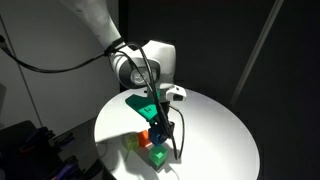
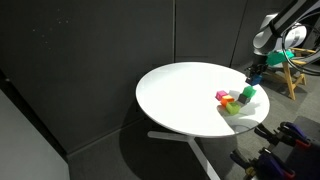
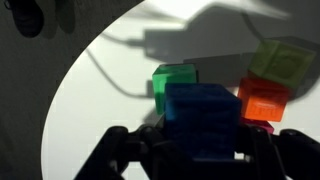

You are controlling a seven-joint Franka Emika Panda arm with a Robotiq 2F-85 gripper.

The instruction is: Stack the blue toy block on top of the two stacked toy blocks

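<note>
In the wrist view the blue toy block [image 3: 205,118] fills the space between my fingers, and my gripper [image 3: 200,140] is shut on it. Beyond it stands a bright green cube [image 3: 175,78], the top of the two stacked toy blocks; the lower block is hidden. The blue block hangs well above that green cube. In both exterior views my gripper [image 1: 165,128] [image 2: 253,76] is raised well above the block cluster. The blue block itself is visible there.
An orange-red cube [image 3: 263,100] and a yellow-green cube [image 3: 283,62] lie to the right of the stack, with a sliver of pink [image 3: 262,125] below them. All sit near the edge of a round white table [image 2: 185,90]. A dark curtain is behind.
</note>
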